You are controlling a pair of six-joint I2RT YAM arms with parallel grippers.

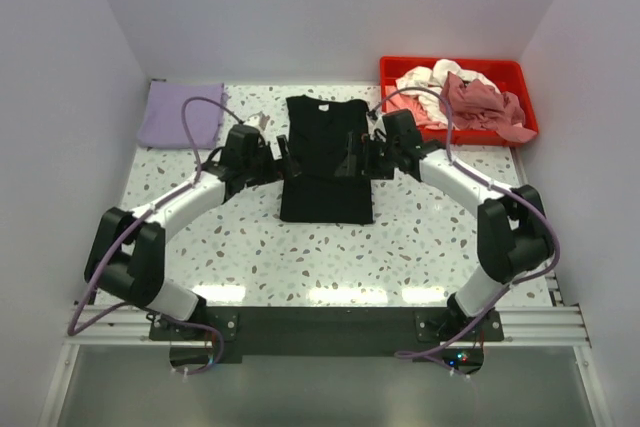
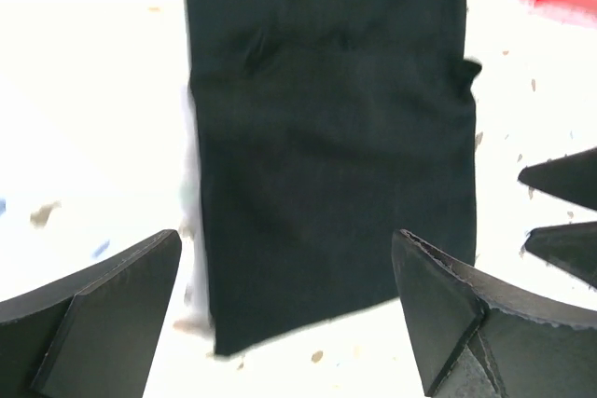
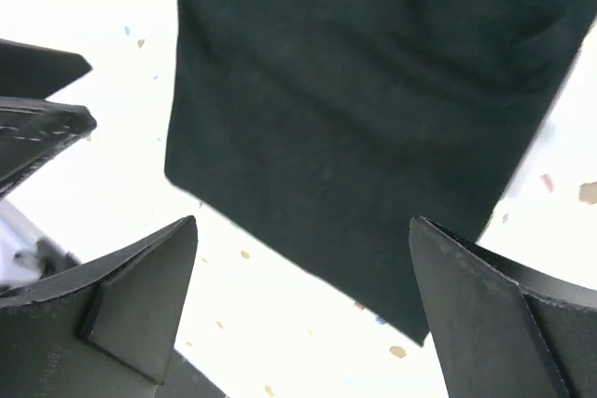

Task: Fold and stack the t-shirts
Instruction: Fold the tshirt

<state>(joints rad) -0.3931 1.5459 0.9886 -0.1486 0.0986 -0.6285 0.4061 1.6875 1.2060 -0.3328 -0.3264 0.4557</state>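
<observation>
Black fingers of my left end effector (image 2: 287, 249) are standing wide apart at the bottom of its wrist view, gripping nothing. My right end effector (image 3: 303, 230) is doing the same: it is spread wide and empty. The black t-shirt (image 2: 326, 137) is showing between both pairs.

From above, that shirt is lying flat in the middle of the counter (image 1: 250, 247), already narrowed to a long panel. Its long axis is running from 12 o'clock, where the collar is, to 6 o'clock, where the hem is. My left end effector is hovering at its 9 o'clock edge and my right at its 3 o'clock edge, both about halfway along. I am judging neither arm the nearer; the 2 are facing each other across the cloth.

For a crosswise fold I am expecting each end effector to go toward 6 o'clock for a hem corner, then carry it toward 12 o'clock.

A lavender t-shirt (image 1: 180, 115) is lying folded at 10 o'clock. More t-shirts (image 1: 460, 97) are lying heaped in the red tray (image 1: 520, 72) at 2 o'clock.
</observation>
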